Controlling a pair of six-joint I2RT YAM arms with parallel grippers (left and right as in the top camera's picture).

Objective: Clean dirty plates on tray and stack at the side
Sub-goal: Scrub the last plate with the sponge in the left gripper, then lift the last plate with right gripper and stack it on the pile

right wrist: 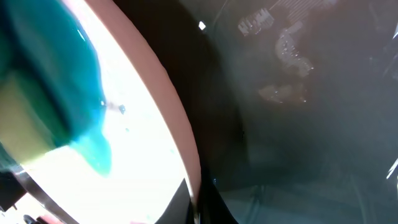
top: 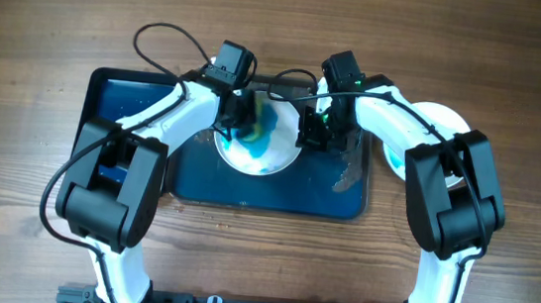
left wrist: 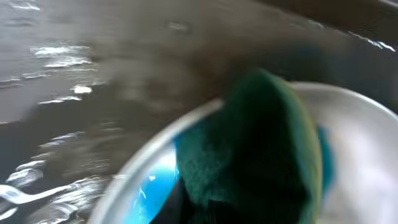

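Observation:
A white plate (top: 262, 154) smeared with blue lies in the middle of the dark blue tray (top: 137, 94). My left gripper (top: 245, 119) is shut on a green and yellow sponge (top: 250, 128) and presses it on the plate's far left part. The left wrist view shows the sponge (left wrist: 261, 149) on the plate (left wrist: 367, 155) beside a blue smear (left wrist: 155, 183). My right gripper (top: 312, 132) is shut on the plate's right rim. In the right wrist view its fingers (right wrist: 198, 200) pinch the rim of the plate (right wrist: 137, 155), with the teal smear (right wrist: 81, 99) and the sponge (right wrist: 25, 124) at the left.
A white plate (top: 445, 122) sits on the wooden table to the right of the tray, partly hidden under my right arm. A wet patch (top: 348, 175) lies on the tray's right part. Cables loop above the tray's far edge.

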